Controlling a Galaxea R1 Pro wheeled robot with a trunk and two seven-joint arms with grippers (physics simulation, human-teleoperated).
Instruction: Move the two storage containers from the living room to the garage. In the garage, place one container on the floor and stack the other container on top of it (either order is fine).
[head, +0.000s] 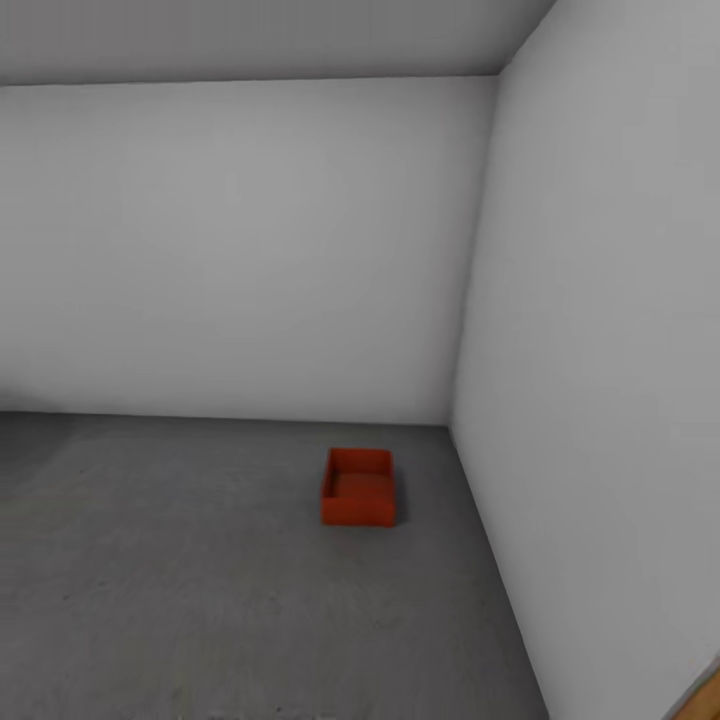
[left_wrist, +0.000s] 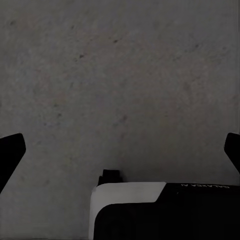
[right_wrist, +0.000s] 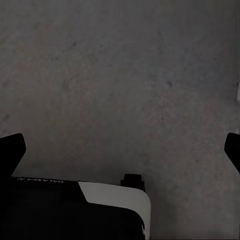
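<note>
One orange-red storage container (head: 357, 487) sits upright on the dark grey concrete floor (head: 180, 580) of the garage, near the corner where two pale grey walls meet. It is open-topped and nothing shows inside it. My left gripper (left_wrist: 120, 147) is open over bare concrete, its black fingertips (left_wrist: 11, 150) far apart with nothing between them. In the same way my right gripper (right_wrist: 120, 147) is open above the floor, holding nothing. Both grippers hang well away from the container.
A pale grey wall (head: 240, 250) closes the far side and another wall (head: 610, 380) runs along the right. A strip of wood (head: 705, 700) shows at the lower right corner. Parts of the robot's base (left_wrist: 150, 210) sit below each gripper.
</note>
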